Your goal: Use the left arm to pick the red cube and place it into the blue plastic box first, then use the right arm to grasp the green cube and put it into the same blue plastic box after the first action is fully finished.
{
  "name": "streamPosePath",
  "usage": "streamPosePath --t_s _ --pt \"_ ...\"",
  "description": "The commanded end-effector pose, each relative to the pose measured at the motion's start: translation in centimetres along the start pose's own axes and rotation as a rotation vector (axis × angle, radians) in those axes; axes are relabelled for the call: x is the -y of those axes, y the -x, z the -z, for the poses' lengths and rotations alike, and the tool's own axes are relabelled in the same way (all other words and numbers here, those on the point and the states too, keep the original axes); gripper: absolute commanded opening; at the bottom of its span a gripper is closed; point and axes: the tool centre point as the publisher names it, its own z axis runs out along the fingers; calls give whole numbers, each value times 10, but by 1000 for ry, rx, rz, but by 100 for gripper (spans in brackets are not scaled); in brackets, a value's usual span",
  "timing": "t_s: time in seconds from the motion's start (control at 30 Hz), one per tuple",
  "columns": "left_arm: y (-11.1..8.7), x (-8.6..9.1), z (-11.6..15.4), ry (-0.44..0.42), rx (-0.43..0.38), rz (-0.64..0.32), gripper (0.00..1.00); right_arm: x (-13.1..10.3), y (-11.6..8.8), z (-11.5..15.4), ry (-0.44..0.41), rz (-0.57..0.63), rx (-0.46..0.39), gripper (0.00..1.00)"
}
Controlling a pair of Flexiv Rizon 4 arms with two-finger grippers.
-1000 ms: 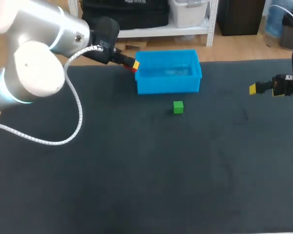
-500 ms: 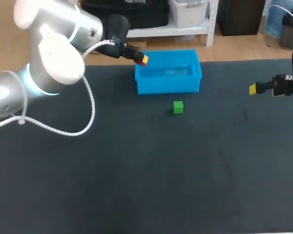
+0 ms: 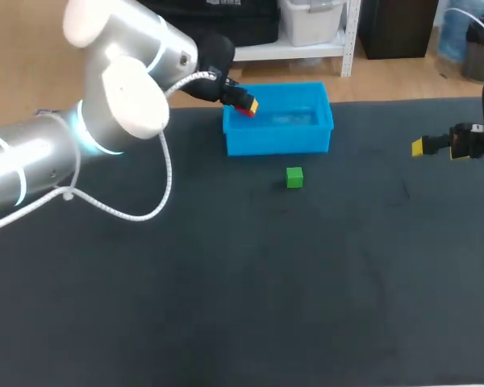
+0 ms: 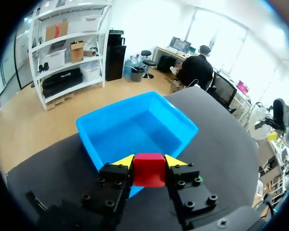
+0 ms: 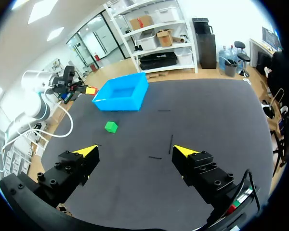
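Note:
My left gripper (image 3: 247,106) is shut on the red cube (image 4: 149,169), which hangs above the left end of the blue plastic box (image 3: 278,118). In the left wrist view the cube fills the gap between the yellow tips, and the box (image 4: 135,131) lies open just ahead of and under it. The green cube (image 3: 294,177) rests on the dark table in front of the box. My right gripper (image 3: 419,147) is open at the table's right side, well apart from both cubes. In the right wrist view the green cube (image 5: 111,126) and the box (image 5: 122,92) lie far ahead of the open gripper (image 5: 135,151).
The dark table (image 3: 250,282) spreads wide in front of the box and the green cube. My left arm's white cable (image 3: 137,211) loops over the table's left part. The box stands near the table's far edge.
My left arm has carried the red cube to the right, from beside the box's left wall to above its left end. The right arm has not moved.

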Motion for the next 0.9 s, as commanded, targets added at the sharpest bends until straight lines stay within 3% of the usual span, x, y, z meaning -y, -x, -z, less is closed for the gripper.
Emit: streamPosePath --t_s 0.03,0.9 --pt "9 -5 -13 13 -48 14 0 0 0 0 -1 0 -1 100" --pt "5 -18 -31 106 -170 60 0 0 0 0 -1 0 -1 100"
